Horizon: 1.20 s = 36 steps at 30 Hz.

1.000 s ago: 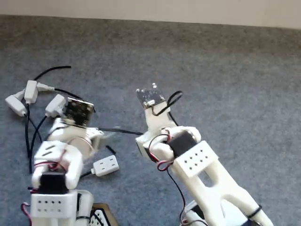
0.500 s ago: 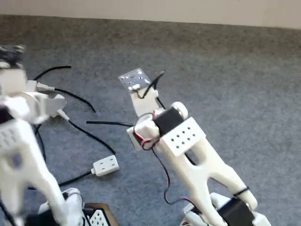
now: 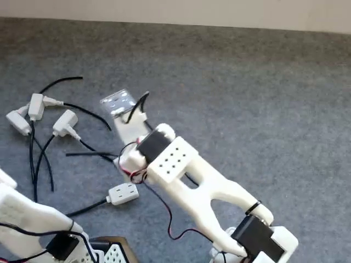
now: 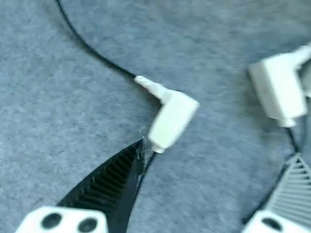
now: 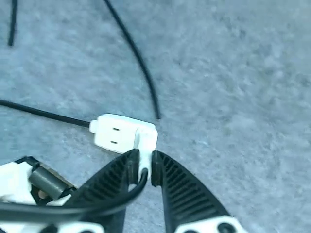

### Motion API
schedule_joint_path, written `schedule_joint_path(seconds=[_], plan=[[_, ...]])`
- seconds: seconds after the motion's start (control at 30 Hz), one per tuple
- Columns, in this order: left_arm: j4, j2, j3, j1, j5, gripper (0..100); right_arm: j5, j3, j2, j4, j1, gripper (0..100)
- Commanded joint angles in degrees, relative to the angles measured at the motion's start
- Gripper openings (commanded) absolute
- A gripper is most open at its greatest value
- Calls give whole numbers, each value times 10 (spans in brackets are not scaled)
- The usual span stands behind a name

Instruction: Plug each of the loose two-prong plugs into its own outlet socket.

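Nearest, the left arm [image 3: 30, 222] lies folded low in the near-left corner of the grey counter [image 3: 263, 109]. Its end effector [image 4: 219, 149] is released, the two fingers spread wide. The tip of the black finger [image 4: 116, 182] sits just beside the base of a socket block with a plug [image 4: 172, 119] in it, and a second such block lies near the other finger.

The right arm [image 3: 192, 175] rises from the near-right and stretches across toward the far left, its wrist bent down. Its end effector [image 5: 145, 155] is clenched on a small white plug, whose black lead [image 5: 43, 114] runs off sideways. A white socket block [image 3: 123, 193] lies on the counter just on the near side of that wrist. Farther off at the left, three socket blocks with plugs [image 3: 35, 106] in them lie close together among black cables [image 3: 82, 109].

A second ago the left arm was bent over the area beside the filled socket blocks. It then swung up to the left edge and is now back low in the corner. The right arm has swung steadily leftward, and the black lead travelled left with it. The socket block and the filled ones have not moved.
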<state>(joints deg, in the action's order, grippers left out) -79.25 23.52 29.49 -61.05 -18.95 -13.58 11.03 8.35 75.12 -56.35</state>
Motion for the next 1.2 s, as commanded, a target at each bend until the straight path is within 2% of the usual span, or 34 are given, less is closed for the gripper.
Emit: schedule_joint_path(seconds=[0.0,0.37,0.77,1.17], plan=[[0,77,113,-29,-14,418,-5,20,7,-29,-10,4],[-4,222,266,-42,-13,416,-5,69,4,-65,0,4],[-16,225,273,-42,-12,415,-6,86,4,-66,-1,4],[-13,225,273,-42,-12,415,-6,83,4,-67,-47,4]])
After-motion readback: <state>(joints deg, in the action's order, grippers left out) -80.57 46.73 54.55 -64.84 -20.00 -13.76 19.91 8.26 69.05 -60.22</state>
